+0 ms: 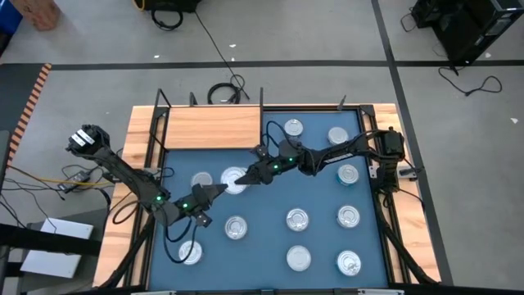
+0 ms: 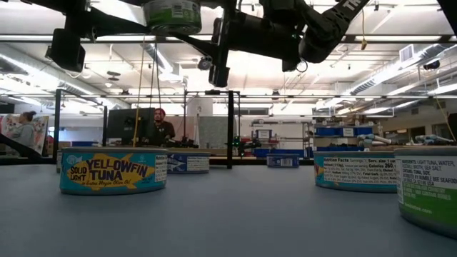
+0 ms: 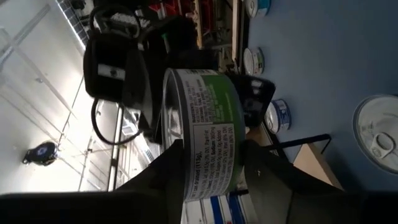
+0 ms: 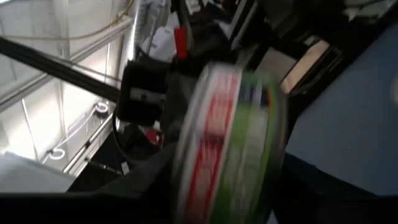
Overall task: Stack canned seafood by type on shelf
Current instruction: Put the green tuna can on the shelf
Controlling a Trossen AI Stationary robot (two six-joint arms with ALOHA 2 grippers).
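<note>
High view: both arms meet over the blue mat [image 1: 319, 197], with 1 tin [image 1: 234, 180] between them, lifted off the mat. L gripper [image 1: 219, 189] comes from lower left, R gripper [image 1: 252, 173] from the right. L wrist view: tin [image 3: 202, 140] w/ green label is clamped edge-on between the L fingers [image 3: 264, 180]. R wrist view: same tin [image 4: 230, 146] also sits between R's open fingers, blurred. Shelf [image 1: 213, 127] lies at the far left corner, bare on top. Approx 9 other tins spread on the mat, e.g. a yellowfin tuna tin [image 2: 113, 170] in low view.
</note>
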